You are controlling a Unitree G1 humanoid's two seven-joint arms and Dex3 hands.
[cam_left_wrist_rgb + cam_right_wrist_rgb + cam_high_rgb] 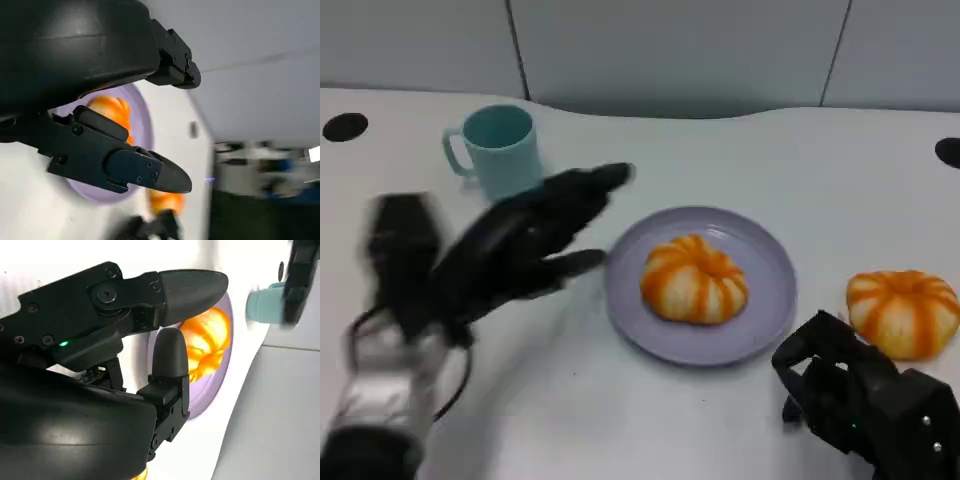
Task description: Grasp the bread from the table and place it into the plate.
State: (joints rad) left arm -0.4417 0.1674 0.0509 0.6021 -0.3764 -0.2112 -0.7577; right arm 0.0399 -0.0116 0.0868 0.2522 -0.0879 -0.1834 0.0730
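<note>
With one bread (pixel 694 279) already on the plate (pixel 770 262), both the left hand (pixel 525 245) and right hand (pixel 865 395) were released and held nothing, so the next move likely called for the left hand to draw back and close while the right hand stayed at rest.

No readable text, labels, brands or numbers anywhere. The cup (pixel 500 150), plate (pixel 770 290) and both bread pieces (pixel 694 279) (pixel 903 312) are unmarked. The only sign-like mark is a small green light on the right hand (pixel 64 344) in its wrist view, no lettering beside it.
</note>
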